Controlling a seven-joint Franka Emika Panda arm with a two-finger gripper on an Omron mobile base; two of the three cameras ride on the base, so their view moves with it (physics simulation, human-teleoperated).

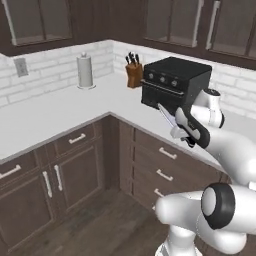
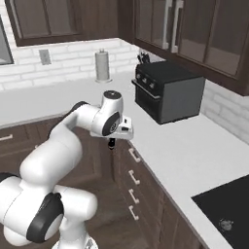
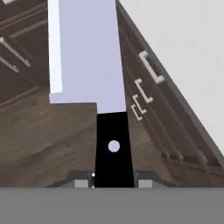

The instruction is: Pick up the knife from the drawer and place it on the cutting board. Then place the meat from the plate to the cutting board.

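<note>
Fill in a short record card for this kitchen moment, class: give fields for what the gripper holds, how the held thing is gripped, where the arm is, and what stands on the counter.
gripper: shut on the knife, gripper
grip point: black handle, low in the hand view, blade pointing away from the hand
arm position: raised in front of the corner cabinets, beside the counter edge
drawers below: those in view are closed
on counter: black toaster oven, knife block, paper towel roll
knife placed on board: not yet

White L-shaped counter (image 1: 60, 112), white brick backsplash (image 1: 55, 65), dark wood cabinets (image 1: 65, 165), wood floor (image 1: 100, 220); possibly glass-fronted uppers (image 2: 44, 14).
</note>
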